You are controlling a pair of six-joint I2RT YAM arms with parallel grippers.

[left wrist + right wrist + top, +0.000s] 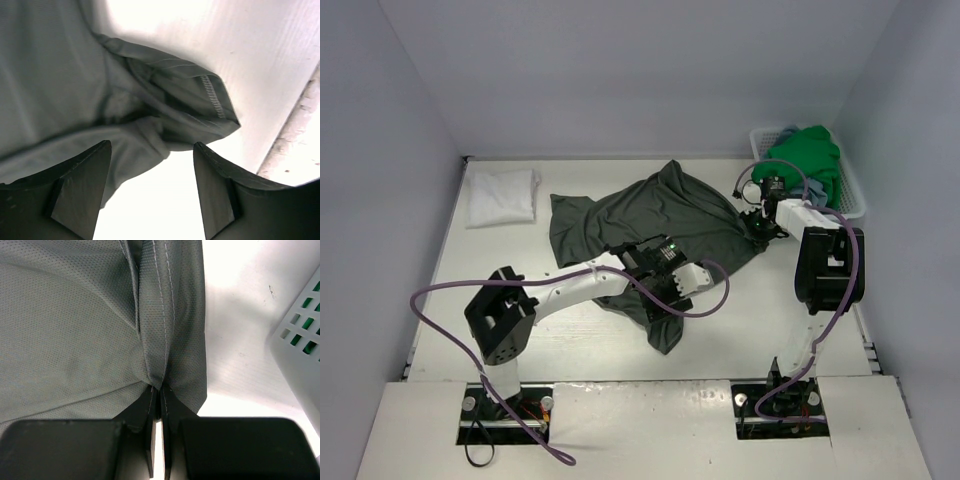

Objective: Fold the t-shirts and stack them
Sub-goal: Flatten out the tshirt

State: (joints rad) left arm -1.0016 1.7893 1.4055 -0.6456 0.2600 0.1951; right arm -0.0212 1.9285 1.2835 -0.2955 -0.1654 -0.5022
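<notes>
The dark olive-grey t-shirt lies spread and rumpled across the middle of the table. My right gripper is shut on its right hem, which shows pinched into a fold between the jaws in the right wrist view. My left gripper is open and empty over the shirt's near bunched end. In the left wrist view a stitched sleeve hem lies just beyond its fingertips. A folded white t-shirt lies at the far left. The bright green t-shirt is heaped in the basket. I can make out the light blue shirt beside it.
The white slatted basket stands at the far right against the wall, and its side shows in the right wrist view. Walls close in the table at the left, back and right. Purple cables loop off both arms.
</notes>
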